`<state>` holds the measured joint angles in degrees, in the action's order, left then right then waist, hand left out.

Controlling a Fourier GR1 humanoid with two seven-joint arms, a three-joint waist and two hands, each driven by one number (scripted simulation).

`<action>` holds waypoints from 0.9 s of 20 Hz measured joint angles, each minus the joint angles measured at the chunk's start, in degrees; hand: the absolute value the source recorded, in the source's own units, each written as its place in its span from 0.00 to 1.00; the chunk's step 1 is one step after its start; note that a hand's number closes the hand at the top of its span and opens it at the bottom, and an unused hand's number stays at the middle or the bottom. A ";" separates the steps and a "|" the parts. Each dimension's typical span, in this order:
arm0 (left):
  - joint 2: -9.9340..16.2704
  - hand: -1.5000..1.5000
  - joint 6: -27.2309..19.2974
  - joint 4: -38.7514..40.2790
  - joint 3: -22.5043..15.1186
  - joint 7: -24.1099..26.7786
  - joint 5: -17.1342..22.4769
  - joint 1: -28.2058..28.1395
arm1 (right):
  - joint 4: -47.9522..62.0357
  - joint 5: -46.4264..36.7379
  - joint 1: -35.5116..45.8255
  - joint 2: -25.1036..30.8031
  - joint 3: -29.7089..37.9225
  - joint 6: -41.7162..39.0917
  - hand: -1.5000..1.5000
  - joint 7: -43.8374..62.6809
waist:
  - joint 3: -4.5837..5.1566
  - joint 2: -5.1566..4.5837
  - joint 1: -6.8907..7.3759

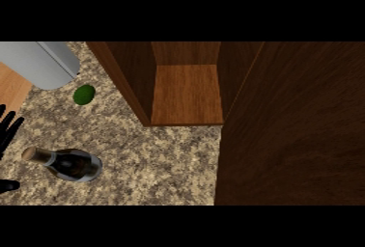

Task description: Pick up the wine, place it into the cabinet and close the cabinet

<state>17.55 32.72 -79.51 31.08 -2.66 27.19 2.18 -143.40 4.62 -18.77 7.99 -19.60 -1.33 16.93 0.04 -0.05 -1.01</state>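
Stands upright on the speckled counter point(157, 159), lower left: wine point(71, 164), dark bottle seen from above, cork end toward the left, tilted that way by the steep view. Touched by nothing. Bare stone on every side of it, widest to the right, toward the cabinet.

At the left edge, just beside the bottle but apart from it: left hand point(8, 126), black fingers straight and spread, pointing up, holding nothing. Below it, at the same edge, a small black part, probably the thumb. Right hand nowhere in view.

Upper middle: cabinet point(187, 94), open, brown wood, with a bare shelf lit inside. Left wall slanting down to a front corner that meets the counter above and right of the wine. Right of the opening, filling the whole right side down to the bottom: door point(292, 125), dark wood, swung out, its near edge running straight down to the counter. Open stone between the wine and the shelf's front edge.

Upper left: grey appliance point(41, 62) with a rounded corner, cut by the top. Just below its right side, near but not touching: green fruit point(84, 94), well above the bottle. Far left, a strip of lighter wood point(13, 89) beyond the counter's edge.
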 measured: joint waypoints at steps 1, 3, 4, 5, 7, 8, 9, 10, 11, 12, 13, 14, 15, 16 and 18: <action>-0.18 0.00 0.67 2.04 -0.31 1.59 -1.13 0.21 | 0.04 0.02 -0.01 -0.09 0.28 -0.12 0.00 -0.22 | 0.00 0.00 0.03; -0.04 0.00 1.94 5.46 -0.76 4.49 -3.13 0.60 | 0.31 0.04 -0.54 -0.27 0.48 -0.79 0.00 -1.24 | 0.00 0.01 0.13; -0.50 0.00 1.75 7.15 -1.42 5.67 -4.49 1.32 | 0.36 0.08 0.36 -0.52 0.82 -0.55 0.00 -0.50 | 0.00 -0.02 0.18; -0.23 0.00 2.39 9.38 -1.62 6.70 -5.20 1.75 | 0.40 0.08 0.37 -0.62 0.61 -0.64 0.00 -0.31 | 0.00 -0.02 0.19; 0.23 0.00 3.00 14.00 -1.92 9.63 -7.26 3.04 | 0.33 0.19 0.23 -0.67 0.90 -1.02 0.00 -0.41 | 0.02 -0.03 0.11; 0.72 0.00 3.69 16.26 -1.88 11.04 -7.86 3.55 | 0.23 0.26 0.25 -0.63 1.03 -1.10 0.00 -0.11 | 0.02 -0.03 0.10; 0.67 0.00 4.12 17.79 -2.23 12.10 -8.56 3.80 | 0.13 0.37 -0.32 -0.43 1.21 -1.54 0.00 -0.30 | 0.01 -0.02 0.06; 0.75 0.00 5.04 19.45 -2.48 13.30 -9.02 3.85 | 0.16 0.27 -0.16 -1.06 0.12 -1.09 0.00 -0.08 | 0.02 -0.01 0.09; 0.74 0.00 6.30 20.95 -2.91 14.94 -9.73 3.46 | 0.33 0.21 -0.23 -1.26 0.10 -1.21 0.00 -0.49 | 0.02 0.00 0.15; 0.79 0.00 7.26 22.02 -3.34 15.18 -9.74 3.84 | 0.42 0.19 -0.23 -1.46 0.01 -1.30 0.00 -0.72 | 0.02 0.01 0.20; 0.64 0.00 7.85 24.28 -3.79 16.83 -10.72 4.51 | 0.41 0.14 -0.48 -1.53 -0.43 -1.43 0.00 -1.00 | 0.03 -0.01 0.03; 1.06 0.00 8.93 26.55 -3.97 17.97 -11.10 5.24 | 0.42 0.16 -0.72 -1.33 -0.03 -1.81 0.00 -1.28 | 0.04 -0.02 0.02; 1.09 0.00 9.70 28.21 -4.33 19.41 -11.81 5.37 | 0.39 0.22 0.05 -1.21 0.54 -1.80 0.00 -0.43 | 0.03 -0.03 0.10; 0.79 0.00 9.70 29.62 -4.78 20.46 -12.55 5.68 | 0.49 0.20 -1.10 -1.19 0.38 -2.39 0.00 -1.69 | 0.03 -0.02 0.06; 0.83 0.00 9.98 32.75 -5.28 22.04 -13.44 6.44 | 0.35 0.36 -2.01 -0.88 1.10 -3.02 0.00 -2.18 | 0.03 -0.02 0.01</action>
<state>18.38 42.70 -46.76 25.81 19.39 13.76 8.62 -143.05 4.98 -20.78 7.12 -18.51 -4.35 14.75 0.07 -0.07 -1.00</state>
